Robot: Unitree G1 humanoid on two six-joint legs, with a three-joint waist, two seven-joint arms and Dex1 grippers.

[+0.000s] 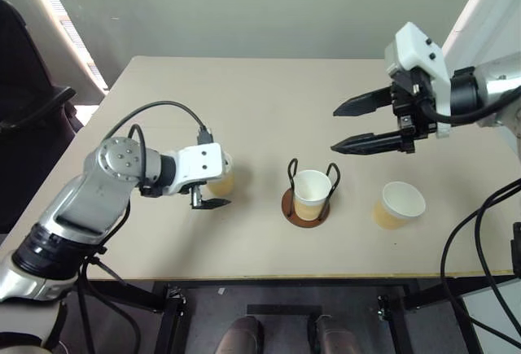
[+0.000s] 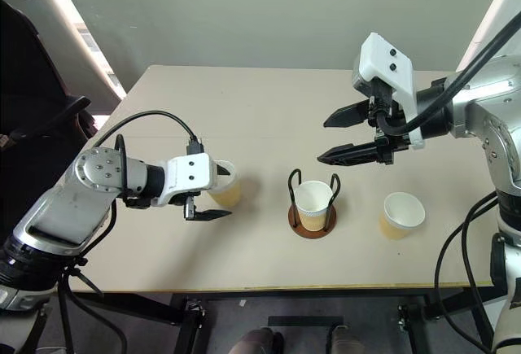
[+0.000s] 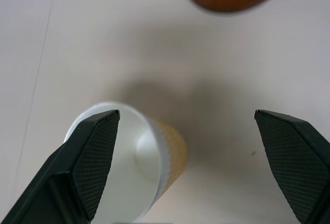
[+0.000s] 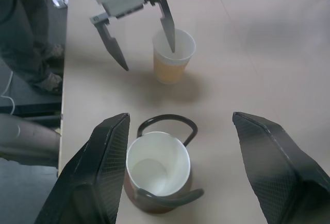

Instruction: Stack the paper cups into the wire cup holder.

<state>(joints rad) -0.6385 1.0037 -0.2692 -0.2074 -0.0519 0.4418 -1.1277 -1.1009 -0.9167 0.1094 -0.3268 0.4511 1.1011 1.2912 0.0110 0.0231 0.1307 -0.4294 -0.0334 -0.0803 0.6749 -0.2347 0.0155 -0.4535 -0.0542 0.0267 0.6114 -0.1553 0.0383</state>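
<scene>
Table [image 1: 244, 102], pale beige, stood before a grey wall. In the head views one cup [image 1: 311, 194] sat in the wire holder [image 1: 306, 211], another [image 1: 399, 204] stood to its right, open tabletop behind. The right gripper [image 1: 343, 128] hung above, fingers spread. The left wrist view showed spread fingers [image 3: 87, 157], the left one over the third cup's mouth. The right wrist view showed a person's legs [image 4: 26, 33] beside the table.

Bench [image 1: 244, 102]: pale beige top, black metal frame below front edge. Black chair [image 1: 24, 85] off bench's left side. Person's legs in dark trousers [image 4: 23, 33] standing by bench end, shoes on grey floor. Plain wall [image 1: 269, 4] behind.
</scene>
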